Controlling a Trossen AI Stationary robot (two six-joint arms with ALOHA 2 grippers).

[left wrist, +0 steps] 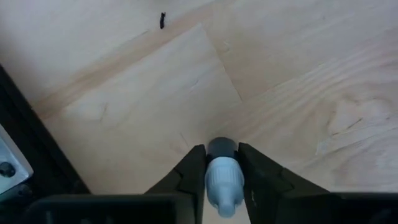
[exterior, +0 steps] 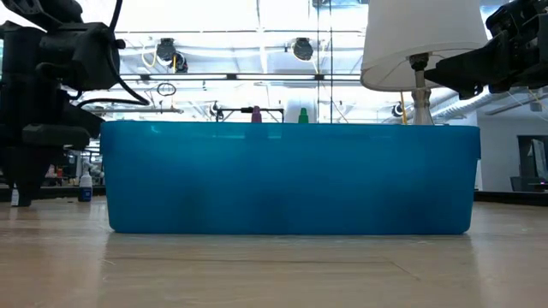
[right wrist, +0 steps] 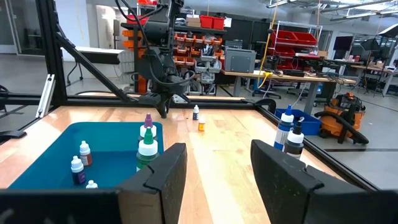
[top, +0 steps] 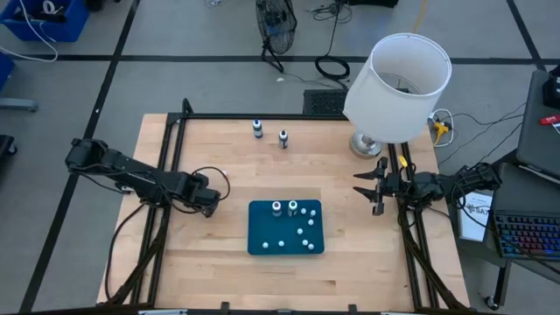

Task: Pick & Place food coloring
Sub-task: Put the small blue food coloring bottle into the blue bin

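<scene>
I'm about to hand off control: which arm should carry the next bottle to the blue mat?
Left. The left gripper already has its fingers either side of a small white-capped bottle on the table beside the blue mat. The right gripper hangs open and empty by the lamp, farther from any loose bottle.

The high view hangs above the wooden table [top: 219, 166], looking straight down on both arms, the blue mat [top: 262, 229] and the lamp [top: 398, 87]. The low view sits at tabletop height, very close to the mat's edge [exterior: 291, 180], facing level into the room. The left wrist view looks steeply down at the tabletop [left wrist: 280, 81] from close range. The right wrist view faces level across the table, sharing the mat [right wrist: 56, 155] with those 2 views, and takes in the other arm [right wrist: 158, 56].
</scene>
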